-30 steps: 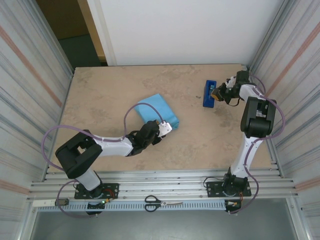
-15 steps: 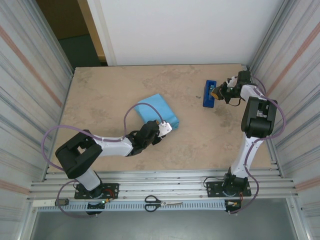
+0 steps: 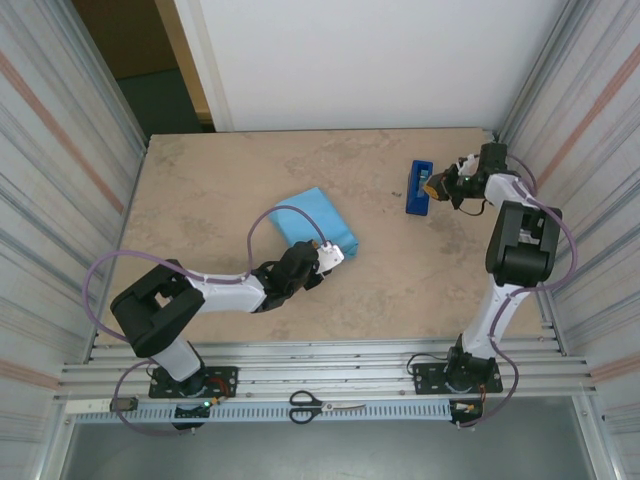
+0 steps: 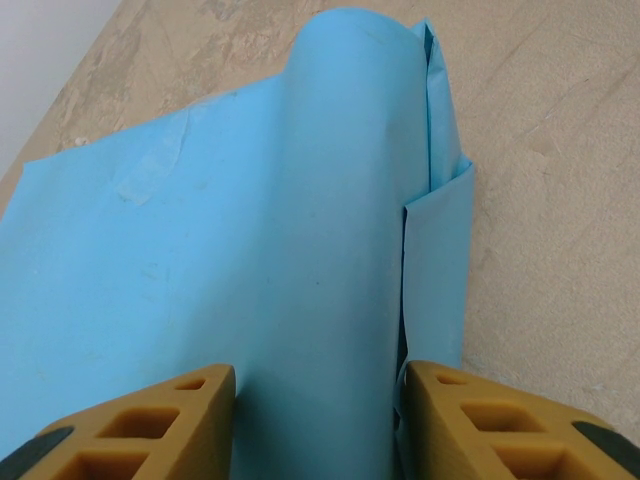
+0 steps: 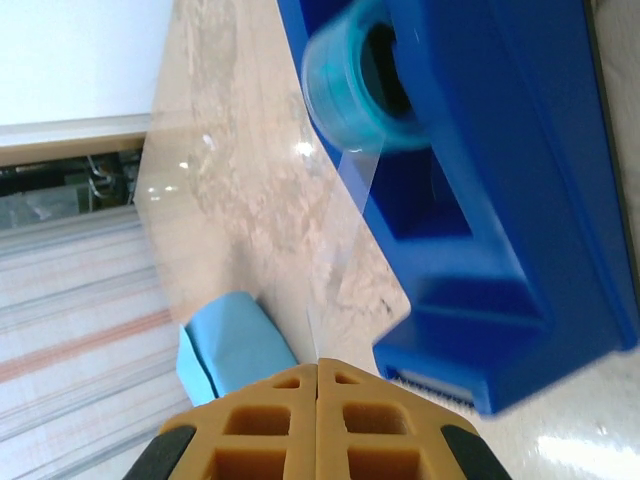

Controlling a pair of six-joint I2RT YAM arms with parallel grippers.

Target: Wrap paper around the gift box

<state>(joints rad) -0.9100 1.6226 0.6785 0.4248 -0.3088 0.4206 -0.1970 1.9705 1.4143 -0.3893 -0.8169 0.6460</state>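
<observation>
On the table [image 3: 200, 190] there was one paper-wrapped parcel [image 3: 313, 222], one blue tape dispenser [image 3: 418, 187], one pair of scissors [image 3: 325, 405], and two claws.

R hand [image 3: 436, 187] backed off toward 3 o'clock from tape dispenser [image 3: 418, 187], its elbow also shifting that way.

The table [image 3: 200, 190] has a mottled beige, stone-look top. A plain white wall [image 3: 370, 60] stands at its far edge, with a wooden door frame [image 3: 175, 60] and a dark opening to its left. Ribbed metal panels [image 3: 60, 150] with faint reddish stripes close both sides. A slotted metal rail [image 3: 330, 360] runs along the near edge, where scissors [image 3: 325, 405] lie. The light is even.
</observation>
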